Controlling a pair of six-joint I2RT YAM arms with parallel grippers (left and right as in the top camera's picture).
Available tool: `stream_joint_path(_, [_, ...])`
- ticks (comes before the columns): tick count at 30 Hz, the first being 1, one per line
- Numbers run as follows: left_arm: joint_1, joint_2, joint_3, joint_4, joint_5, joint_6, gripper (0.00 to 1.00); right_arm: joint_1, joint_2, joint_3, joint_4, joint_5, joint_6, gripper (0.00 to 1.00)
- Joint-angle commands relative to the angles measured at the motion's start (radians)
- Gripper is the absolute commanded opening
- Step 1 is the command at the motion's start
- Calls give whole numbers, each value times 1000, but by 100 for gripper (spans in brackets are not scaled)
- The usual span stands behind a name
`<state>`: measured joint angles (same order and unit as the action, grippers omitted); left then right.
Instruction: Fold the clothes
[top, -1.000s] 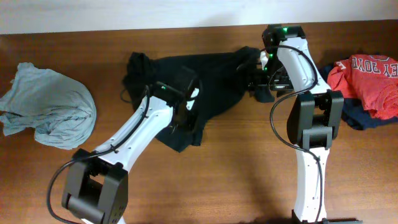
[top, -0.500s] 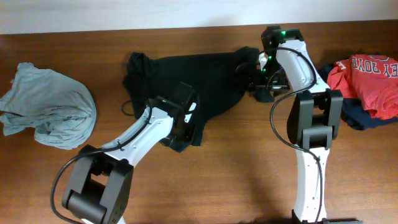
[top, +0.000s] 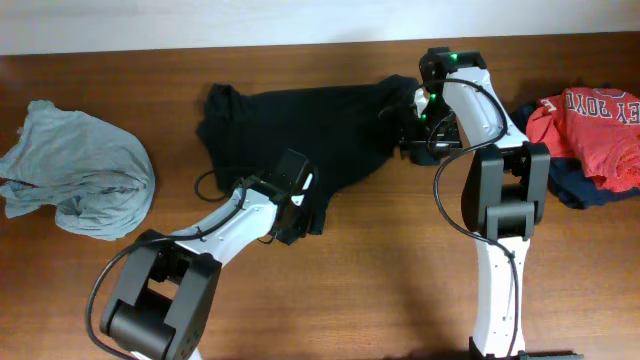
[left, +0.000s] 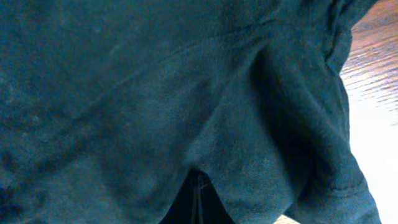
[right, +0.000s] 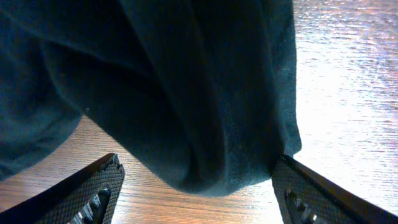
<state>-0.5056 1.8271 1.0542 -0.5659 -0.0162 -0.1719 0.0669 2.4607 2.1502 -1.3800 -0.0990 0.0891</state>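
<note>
The black T-shirt lies rumpled on the table, far centre. My left gripper is pressed together, apparently pinching its near hem. My right gripper is spread around a fold at the right edge. I'd clamp that fold fully, then pull both sides apart evenly. Count: one black T-shirt, one grey-blue shirt, one red shirt, one navy garment.

T-shirt, centre frame: plain black; teal-black cast in both wrist views.
Grey-blue shirt, left edge: pale, no print.
Red shirt, right edge: white lettering.
Navy garment, under red shirt: dark, plain.
Table: mid-brown wood grain.
2 arms, left arm and right arm: white shells, black joints; green lights on right arm.
Wall strip, top edge: white.
</note>
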Motion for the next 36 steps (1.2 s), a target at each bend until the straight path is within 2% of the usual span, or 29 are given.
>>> stream_joint_path(1, [9,49,-17,6,-33,6,1,-2,-32,-5,-6,-21,-4,79])
stream_joint_path(6, [35,143,-17,6,11,10,1,-2,-32,-5,-16,-21,-4,75])
stream_joint_path(8, [53,185,-16,-6,24,10,1,-2,-32,-5,-19,-21,-4,68])
stream_joint_path(11, [84,217,0,-37,61,10,1,-2,-32,-5,-19,-21,-4,64])
stream_joint_path(18, [105,225,1,-35,99,10,1,-2,-32,-5,-21,-21,-4,63])
stream_joint_path(19, [105,229,1,-42,103,10,1,-2,-32,-5,-23,-21,-4,60])
stream_joint_path(20, [105,235,1,-47,103,10,1,-2,-32,-5,-26,-21,-4,57])
stream_joint_path(22, [105,243,1,-51,103,10,1,-2,-32,-5,-33,-21,-4,40])
stream_joint_path(25, [105,245,2,-51,103,10,1,-5,-32,-5,-43,-21,-4,4])
stream_joint_path(30, [105,245,2,-52,106,10,0,-38,-32,-5,-72,-20,12,4])
stream_joint_path(36, [106,245,2,-56,105,10,0,-144,-32,-5,-107,-20,23,4])
